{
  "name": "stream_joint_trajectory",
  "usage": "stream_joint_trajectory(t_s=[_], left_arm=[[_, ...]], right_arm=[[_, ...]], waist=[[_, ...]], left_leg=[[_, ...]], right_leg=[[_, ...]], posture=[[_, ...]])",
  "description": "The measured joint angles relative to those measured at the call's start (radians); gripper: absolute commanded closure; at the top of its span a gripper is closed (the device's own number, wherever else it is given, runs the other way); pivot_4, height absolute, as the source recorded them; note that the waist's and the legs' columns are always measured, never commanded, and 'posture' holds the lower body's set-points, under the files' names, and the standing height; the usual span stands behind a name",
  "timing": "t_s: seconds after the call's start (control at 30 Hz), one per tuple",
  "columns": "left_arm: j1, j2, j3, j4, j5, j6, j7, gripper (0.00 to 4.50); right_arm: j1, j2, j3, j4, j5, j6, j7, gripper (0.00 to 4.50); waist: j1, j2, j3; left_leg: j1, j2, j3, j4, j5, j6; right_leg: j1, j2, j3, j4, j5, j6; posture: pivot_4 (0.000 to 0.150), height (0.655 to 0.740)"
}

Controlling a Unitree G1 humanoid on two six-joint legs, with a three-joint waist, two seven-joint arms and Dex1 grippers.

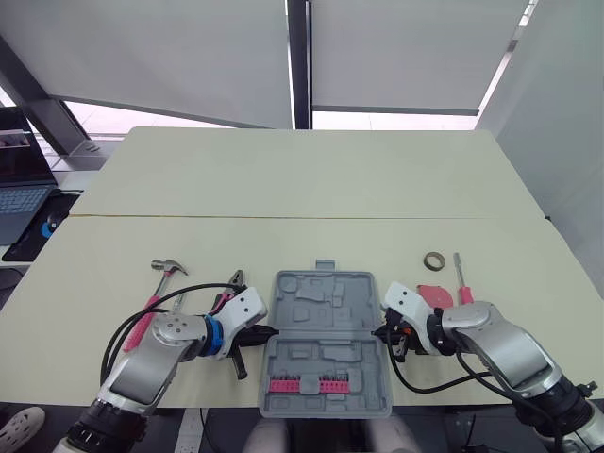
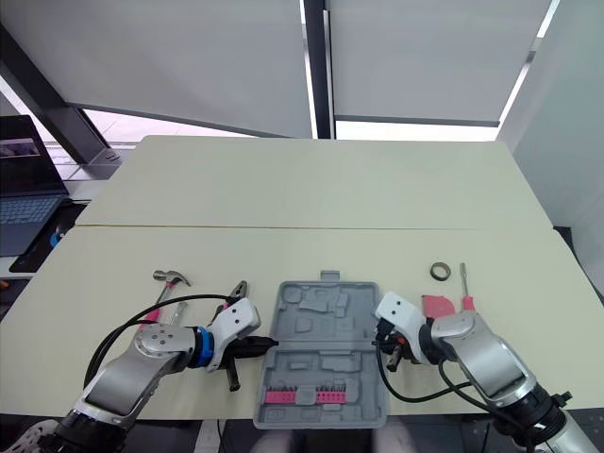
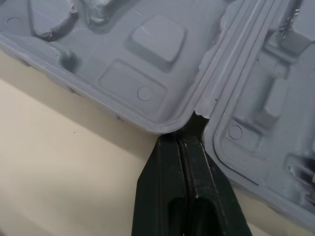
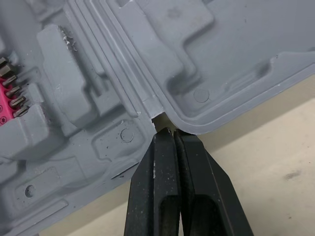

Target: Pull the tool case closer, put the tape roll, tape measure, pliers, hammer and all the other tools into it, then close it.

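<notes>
The grey tool case [image 1: 326,321] lies open near the table's front edge, with a pink bit strip [image 1: 304,385] in its near half. My left gripper [image 1: 271,331] is shut, its tips at the hinge notch on the case's left side [image 3: 183,135]. My right gripper [image 1: 380,333] is shut too, its tips at the right hinge notch [image 4: 170,132]. Left of the case lie the hammer [image 1: 160,283] and pink-handled pliers [image 1: 226,294]. To the right are the tape roll [image 1: 434,260], a pink screwdriver [image 1: 461,278] and the pink tape measure [image 1: 436,294], partly behind my right wrist.
A dark part of the gripper sticks out under my left wrist near the front edge. A laptop [image 1: 19,189] sits on a side desk at far left. The cream table [image 1: 302,179] stretches far behind the case.
</notes>
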Motion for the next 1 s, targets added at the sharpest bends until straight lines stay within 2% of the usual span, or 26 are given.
stream_joint_trajectory(t_s=[1.0], left_arm=[[0.082,0.041,0.011,-0.078,-0.048,0.030,0.005,4.50]], right_arm=[[0.035,-0.057,0.035,-0.050,0.093,0.013,-0.030,4.44]], waist=[[0.001,0.000,0.000]], left_leg=[[0.000,0.000,0.000,0.000,0.000,0.000]], right_leg=[[0.001,0.000,0.000,-0.001,0.000,0.000]], posture=[[0.150,0.7400]])
